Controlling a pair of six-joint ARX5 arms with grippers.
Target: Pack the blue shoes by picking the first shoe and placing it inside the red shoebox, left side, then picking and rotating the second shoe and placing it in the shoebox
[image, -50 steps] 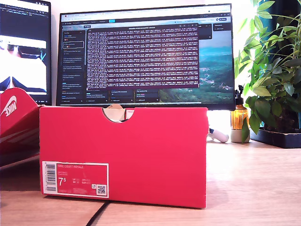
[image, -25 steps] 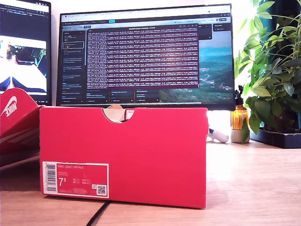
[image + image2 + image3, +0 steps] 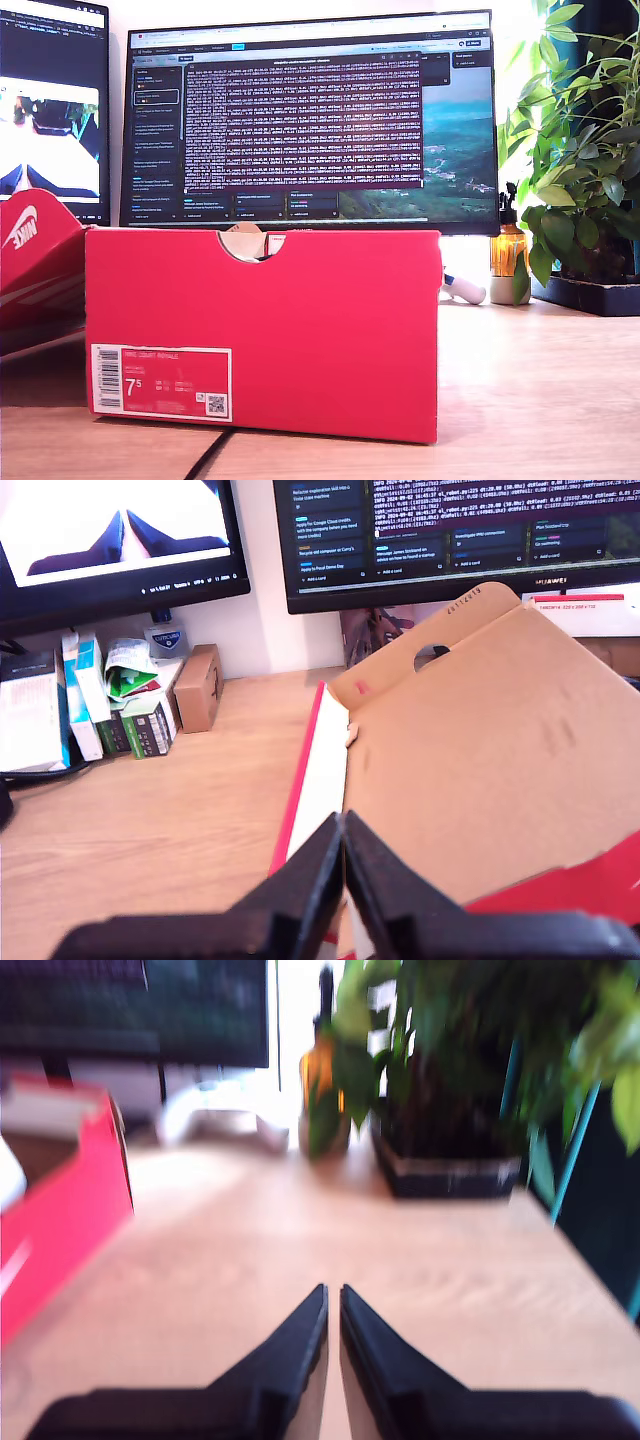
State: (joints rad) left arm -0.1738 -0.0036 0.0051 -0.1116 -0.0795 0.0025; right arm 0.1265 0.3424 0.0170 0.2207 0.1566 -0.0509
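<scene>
In the exterior view the red shoebox (image 3: 262,333) stands broadside on the wooden desk (image 3: 540,390), its white size label (image 3: 160,380) low toward that view's left and the semicircular notch (image 3: 252,243) in its top edge; against the two earlier exterior pictures the box, the red lid with the swoosh (image 3: 30,255) at that view's left edge and the potted plant (image 3: 580,160) at its right sit as before, and only the text on the monitor (image 3: 310,120) and the small picture on the second screen (image 3: 50,110) have altered. No arm and no shoe shows here, so I judge the packing has not visibly advanced in this span. In the first wrist view my first gripper (image 3: 343,832) has its two black fingers pressed together with nothing between them, hovering over the brown inside of the opened box flap (image 3: 480,750) and the red edge beside it; small cartons and books (image 3: 80,695) stand by the wall behind. In the second wrist view, which is blurred, my second gripper (image 3: 333,1300) is nearly clenched, a thin slit between its tips and nothing held, above bare desk with the shoebox's red wall beside it. The blue shoes appear in none of the views, so I cannot tell whether they lie inside the box.
</scene>
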